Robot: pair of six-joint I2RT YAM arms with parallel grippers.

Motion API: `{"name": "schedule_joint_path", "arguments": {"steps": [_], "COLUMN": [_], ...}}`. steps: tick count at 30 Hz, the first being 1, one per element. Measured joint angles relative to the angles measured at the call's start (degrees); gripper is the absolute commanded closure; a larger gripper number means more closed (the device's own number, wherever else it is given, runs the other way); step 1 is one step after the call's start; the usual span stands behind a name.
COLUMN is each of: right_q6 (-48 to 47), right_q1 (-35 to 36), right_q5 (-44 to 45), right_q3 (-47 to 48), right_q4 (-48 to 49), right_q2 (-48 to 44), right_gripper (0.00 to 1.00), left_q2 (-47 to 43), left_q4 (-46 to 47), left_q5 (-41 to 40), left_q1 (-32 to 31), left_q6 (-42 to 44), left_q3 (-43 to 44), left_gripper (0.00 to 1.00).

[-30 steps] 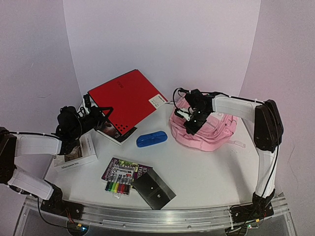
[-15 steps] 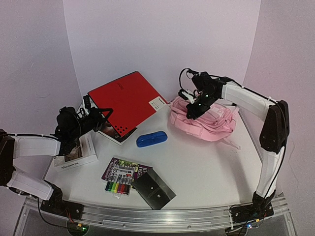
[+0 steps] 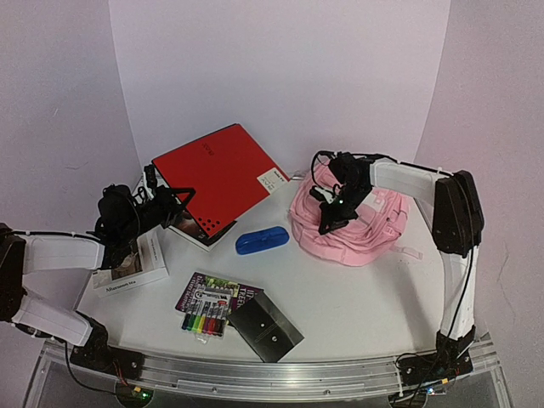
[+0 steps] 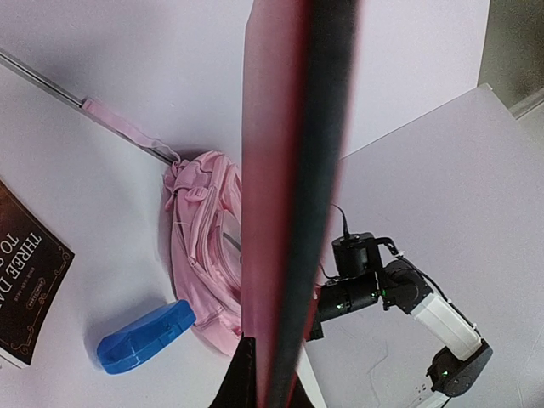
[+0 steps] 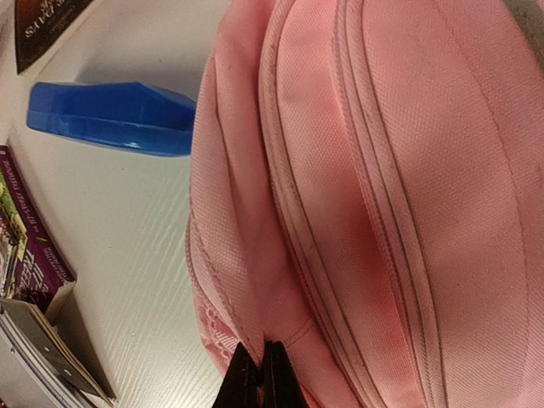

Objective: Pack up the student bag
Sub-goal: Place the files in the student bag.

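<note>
The student bag (image 3: 365, 229) is a soft pink backpack lying at the right back of the table. It also shows in the left wrist view (image 4: 200, 246) and fills the right wrist view (image 5: 408, 170). My right gripper (image 3: 327, 223) is at the bag's near left side. Its jaws are shut on a fold of pink fabric (image 5: 262, 374). My left gripper (image 3: 174, 204) is shut on the near edge of a large red folder (image 3: 217, 174) and holds it tilted up. The folder's edge runs up the middle of the left wrist view (image 4: 289, 170).
A blue case (image 3: 262, 240) lies between the folder and the bag. A white box (image 3: 132, 263) lies at the left. A dark book (image 3: 212, 293), a pack of markers (image 3: 204, 321) and a black wallet (image 3: 266, 327) lie near the front. A black book (image 3: 200, 228) lies under the folder.
My right gripper rose toward the back with the bag's fabric, then came down to the bag's near left side. The bag shifted and changed shape. The left arm and folder stayed put.
</note>
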Motion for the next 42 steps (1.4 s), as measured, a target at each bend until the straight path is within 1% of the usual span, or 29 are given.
{"name": "schedule_joint_path", "arguments": {"steps": [1,3,6,10,13,16,19,24,28,33,38,42], "right_q6": [0.33,1.11,2.14,3.43,4.54,5.2,5.74,6.5,6.93,6.48,5.72,5.58], "right_q1": [0.01,-0.09,-0.45,-1.07,-1.3,-1.54,-2.11,-3.52,-4.34,-4.45,-4.45,-4.52], "right_q5": [-0.05,-0.25,-0.61,-1.03,-1.04,-1.03,-1.47,-4.68,-6.53,-6.23,-4.51,-2.76], "right_q3": [-0.03,-0.03,-0.03,-0.03,0.0,0.09,0.36,0.55,0.67,1.71,6.22,10.78], "right_q4": [0.13,0.39,0.67,0.98,1.18,1.3,1.39,1.46,1.46,1.14,0.76,1.06], "right_q2": [0.65,1.56,1.64,1.93,2.25,2.34,2.34,2.34,2.32,1.2,-2.12,-6.09], "right_gripper": [0.9,0.85,0.82,0.82,0.84,0.83,0.86,1.0,1.0,1.0,1.0,1.0], "left_q2": [0.0,0.0,0.0,0.0,0.0,0.0,0.0,0.0,0.0,0.0,-0.27,-2.05], "left_q4": [-0.01,0.0,-0.01,0.0,0.0,0.0,-0.02,-0.04,-0.04,-0.02,-0.04,-2.2], "left_q5": [0.02,0.03,0.08,0.16,0.37,0.52,0.55,0.56,0.6,1.32,3.22,4.96], "left_q1": [0.0,0.01,0.01,0.01,0.01,-0.02,-0.01,0.01,0.01,-0.01,-0.02,-0.02], "left_q6": [0.02,0.05,0.12,0.14,0.17,0.2,0.37,0.76,1.1,0.68,-2.6,-5.44], "left_q3": [0.0,0.0,0.0,0.0,0.0,0.0,0.0,0.0,0.0,0.0,-0.25,-0.81], "left_gripper": [1.0,1.0,1.0,1.0,1.0,1.0,1.0,1.0,1.0,1.0,1.0,1.0]}}
